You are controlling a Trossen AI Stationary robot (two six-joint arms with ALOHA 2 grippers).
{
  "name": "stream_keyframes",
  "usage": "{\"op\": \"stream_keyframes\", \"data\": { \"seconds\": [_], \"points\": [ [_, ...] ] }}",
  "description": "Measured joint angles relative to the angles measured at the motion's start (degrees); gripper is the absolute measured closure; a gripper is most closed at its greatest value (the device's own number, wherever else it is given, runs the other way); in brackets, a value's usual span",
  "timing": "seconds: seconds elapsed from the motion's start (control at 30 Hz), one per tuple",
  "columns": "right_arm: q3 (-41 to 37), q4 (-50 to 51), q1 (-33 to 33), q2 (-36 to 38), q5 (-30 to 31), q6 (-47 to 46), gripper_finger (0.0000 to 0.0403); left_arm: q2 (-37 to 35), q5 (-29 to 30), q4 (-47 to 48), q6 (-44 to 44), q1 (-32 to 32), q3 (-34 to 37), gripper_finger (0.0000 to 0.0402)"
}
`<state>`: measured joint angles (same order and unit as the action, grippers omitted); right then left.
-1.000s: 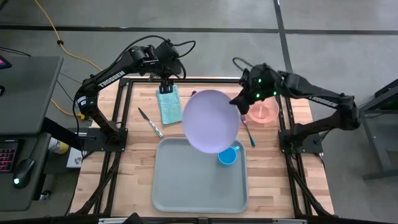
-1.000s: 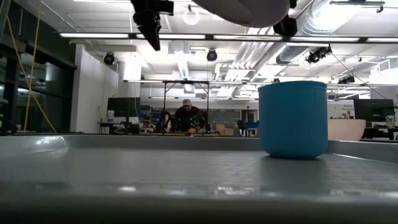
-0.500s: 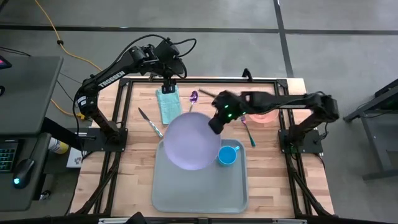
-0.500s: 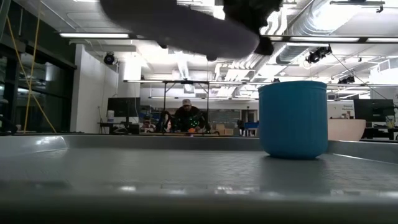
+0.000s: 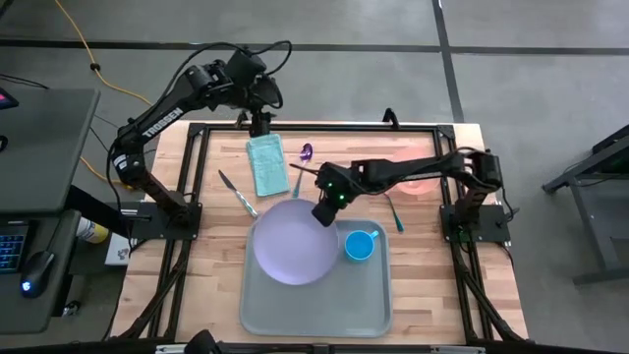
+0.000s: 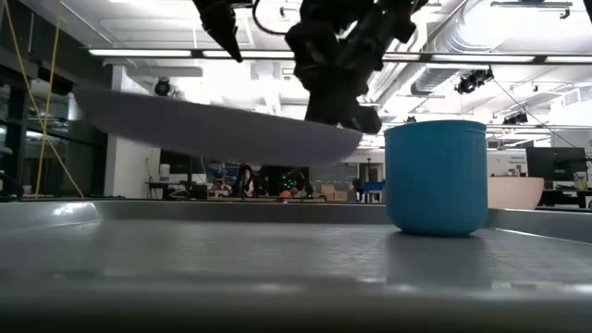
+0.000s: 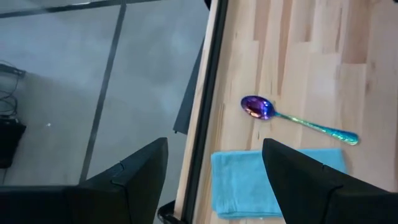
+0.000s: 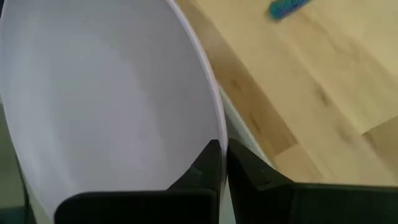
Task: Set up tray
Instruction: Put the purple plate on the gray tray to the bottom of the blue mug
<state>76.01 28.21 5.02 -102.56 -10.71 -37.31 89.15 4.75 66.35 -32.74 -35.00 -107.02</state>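
High view, from left to right: the left pincer hangs released above the far end of the teal napkin, out of the way, while the lavender plate sits over the far-left part of the grey-green tray, its rim clamped by the clenched right pincer, with the blue cup just beside it on the tray. Low view shows the plate tilted and not yet touching the tray floor. To set it well, I judge it should be levelled, lowered clear of the cup, and let go only once it lies flat inside the raised rim.
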Motion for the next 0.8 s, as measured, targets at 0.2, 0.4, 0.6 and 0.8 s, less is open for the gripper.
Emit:
{"op": "stream_keyframes", "data": {
  "seconds": [0.2, 0.4, 0.6, 0.8],
  "points": [
    [0.0, 2.6, -0.5, -1.2, -1.7, 2.2, 0.0403, -0.7, -0.2, -0.2, 0.0, 0.1, 0.0, 0.0108],
    [0.0, 5.8, -0.7, -1.3, -1.6, 4.1, 0.0403, -0.8, -0.2, -0.2, 0.2, 0.1, 0.0, 0.0108],
    [0.0, 8.3, -1.0, -1.3, -1.5, 5.8, 0.0403, -0.8, -0.2, -0.2, 0.2, 0.1, 0.0, 0.0108],
    [0.0, 5.8, -0.9, -1.3, -3.4, 6.2, 0.0403, -0.8, -0.2, -0.2, 0.5, 0.1, 0.0, 0.0108]
  ]
}}
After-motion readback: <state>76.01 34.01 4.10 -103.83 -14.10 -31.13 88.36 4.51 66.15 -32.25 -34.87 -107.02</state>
